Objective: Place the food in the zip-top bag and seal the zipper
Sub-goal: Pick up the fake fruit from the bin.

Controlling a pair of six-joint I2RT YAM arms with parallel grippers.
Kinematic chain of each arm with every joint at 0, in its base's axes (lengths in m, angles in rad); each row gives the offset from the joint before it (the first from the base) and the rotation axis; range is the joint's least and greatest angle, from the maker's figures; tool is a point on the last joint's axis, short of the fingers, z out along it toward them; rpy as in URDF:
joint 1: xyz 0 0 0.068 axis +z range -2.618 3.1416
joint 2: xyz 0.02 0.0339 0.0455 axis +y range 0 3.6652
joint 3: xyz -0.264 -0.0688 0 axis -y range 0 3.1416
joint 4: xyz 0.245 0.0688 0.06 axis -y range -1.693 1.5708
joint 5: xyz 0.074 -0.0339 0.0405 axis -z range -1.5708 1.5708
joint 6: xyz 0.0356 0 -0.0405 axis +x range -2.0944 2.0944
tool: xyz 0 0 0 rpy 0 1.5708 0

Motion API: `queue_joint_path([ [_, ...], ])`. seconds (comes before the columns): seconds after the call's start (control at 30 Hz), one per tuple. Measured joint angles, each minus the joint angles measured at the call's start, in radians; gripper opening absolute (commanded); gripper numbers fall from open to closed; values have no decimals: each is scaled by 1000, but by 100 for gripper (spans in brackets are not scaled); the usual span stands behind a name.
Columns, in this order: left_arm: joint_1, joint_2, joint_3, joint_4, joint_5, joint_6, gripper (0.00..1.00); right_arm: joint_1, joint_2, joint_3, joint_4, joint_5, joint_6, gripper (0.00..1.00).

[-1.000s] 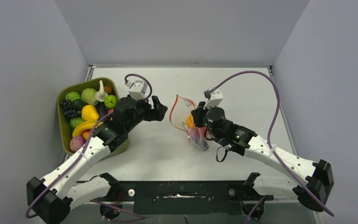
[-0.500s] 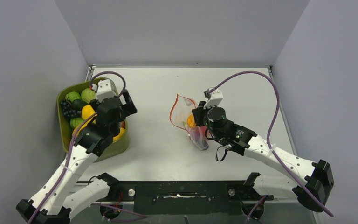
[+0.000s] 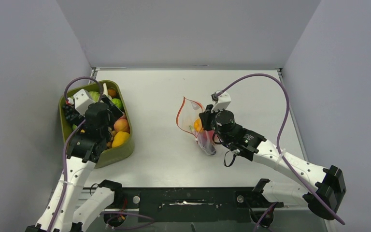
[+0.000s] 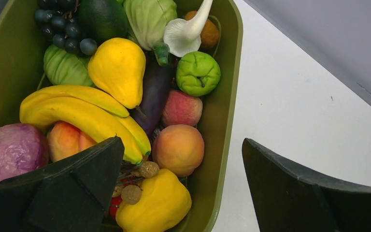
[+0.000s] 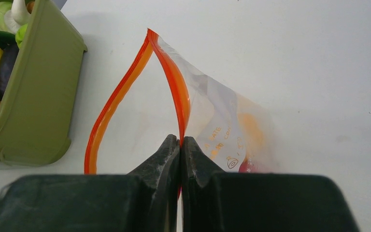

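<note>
Partway thru, by my read. Zip-top bag (image 5: pixel 212 116) lies near table (image 3: pixel 164 92) centre, a bit toward 3 o'clock, mouth gaping toward approx 10 o'clock in top view. A few pcs already inside: orange piece (image 3: pixel 197 125) plus smthg red/dark deeper down, can't ID. R gripper (image 5: pixel 180 142) is clenched on one lip of the zipper (image 5: pixel 174 82), propping the mouth open; the other lip bows away toward its 9 o'clock. Most of the food (image 4: pixel 82 111) sits in the olive tray (image 4: pixel 228 82) at the table's 9 o'clock: bananas, yellow pear, eggplant, peaches, purple cabbage, grapes etc. L gripper (image 4: pixel 181 150) hangs over the tray, jaws spread wide, nothing btwn them. Left to do: more pick-and-drop trips (how many, can't say), then let go of the lip & press the zipper shut end to end. No part of it sealed yet.
</note>
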Motion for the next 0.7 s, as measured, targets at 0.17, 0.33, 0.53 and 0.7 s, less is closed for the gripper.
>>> queue_joint_path([
  [0.17, 46, 4, 0, -28, 28, -48, 97, -4, 1, -1, 0, -8, -9, 0],
  [0.33, 150, 39, 0, -57, 84, -98, 98, -6, 1, -1, 0, -10, -14, 0],
  [0.53, 293, 41, -11, -65, 182, -168, 93, -6, 1, -10, 2, -11, -14, 0],
  [0.7, 379, 40, -41, -88, 203, -227, 89, -6, 1, -19, 3, -13, -14, 0],
])
